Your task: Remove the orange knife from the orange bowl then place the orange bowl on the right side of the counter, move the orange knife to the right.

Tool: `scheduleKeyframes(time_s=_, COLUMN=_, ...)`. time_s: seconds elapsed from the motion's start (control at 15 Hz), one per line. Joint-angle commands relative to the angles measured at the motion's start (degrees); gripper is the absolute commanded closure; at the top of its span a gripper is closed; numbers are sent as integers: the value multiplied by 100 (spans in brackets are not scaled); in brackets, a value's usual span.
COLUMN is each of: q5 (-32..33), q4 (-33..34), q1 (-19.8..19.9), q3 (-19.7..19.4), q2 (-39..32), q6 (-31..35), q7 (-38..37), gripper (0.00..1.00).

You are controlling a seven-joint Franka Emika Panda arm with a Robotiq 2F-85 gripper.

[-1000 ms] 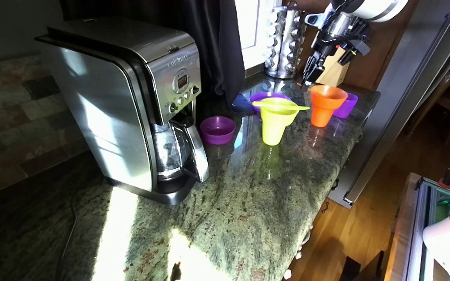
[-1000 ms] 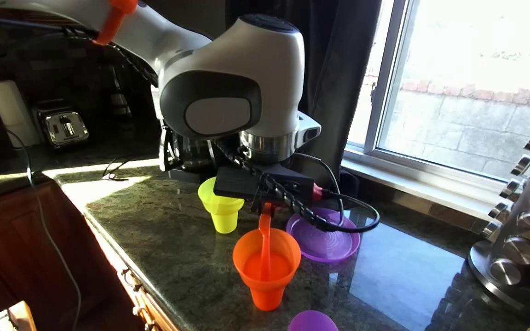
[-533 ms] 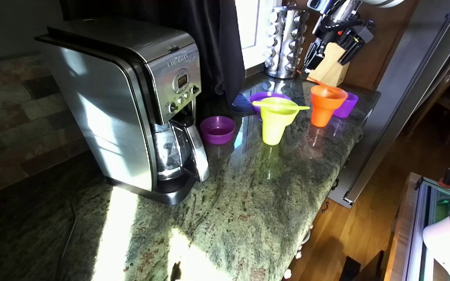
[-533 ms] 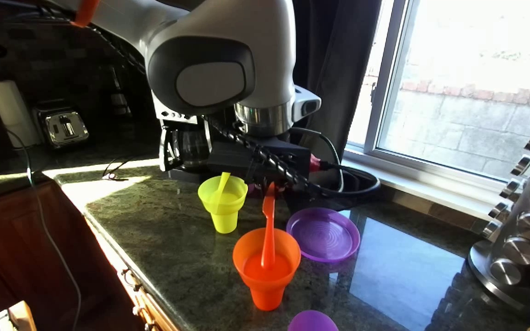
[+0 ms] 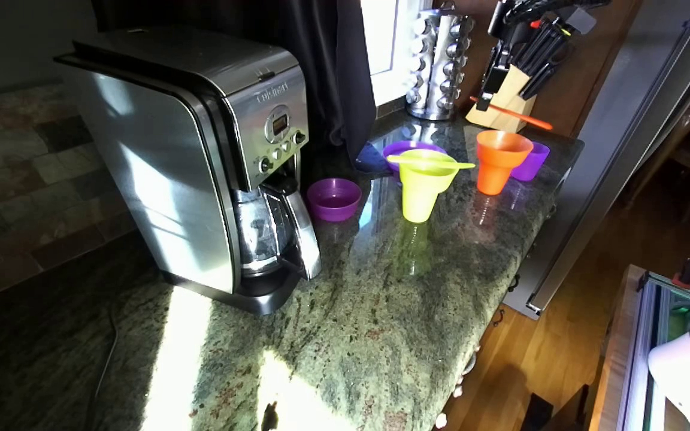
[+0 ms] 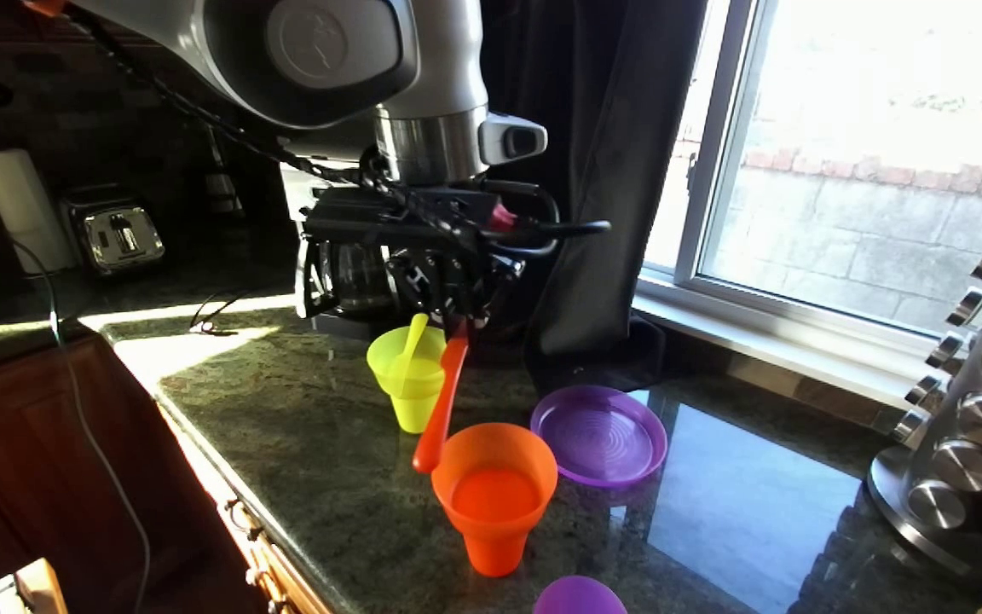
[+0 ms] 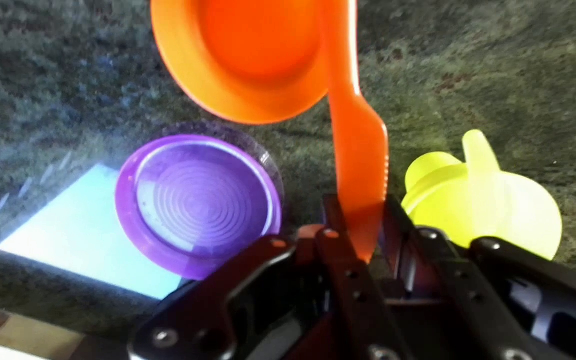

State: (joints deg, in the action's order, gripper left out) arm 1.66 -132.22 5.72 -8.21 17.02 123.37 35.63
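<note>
Where half a second ago the orange knife (image 6: 445, 396) had its handle down in the orange bowl (image 6: 495, 546), it now hangs in the air, tilted and out of it in both exterior views. The claw (image 7: 365, 219) is clamped on its blade, jaws pressed to either side in the wrist view. That likely completes the removal, yet the rest seems undone: the bowl, unmoved, stands upright on the table (image 5: 369, 311), and the knife would need setting down to free the claw for it. The knife looks like glossy plastic, with a flat, broad blade, fine teeth along one edge and a slim, round-ended handle. The bowl is smooth too, wide above and narrow below, like a cup. The table looks like polished stone, mottled dark green. Near the bowl lies a round purple plate (image 6: 602, 437) with fine rings; farther off stands a flared yellow cup (image 6: 414, 415).
</note>
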Motion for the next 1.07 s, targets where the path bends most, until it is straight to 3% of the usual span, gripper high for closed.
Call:
scheduleKeyframes(time_s=0.0, q5=258, q4=-151, q1=-30, q3=204, q2=331, q6=-738, q7=-1201, gripper=94)
scheduleKeyframes(time_s=0.27, q5=48, q4=-368, q1=-129, q3=238, q2=337, q6=-927, q7=-1834, gripper=94)
scheduleKeyframes(time_s=0.6, q5=-97, q4=-901, q1=-144, q3=142, q2=132, q6=-622, q7=-1927, gripper=94)
scheduleKeyframes(time_s=1.0, q5=-225, q4=-1465, q1=-122, q3=-3, q2=-350, q6=855, q7=-1822, gripper=94)
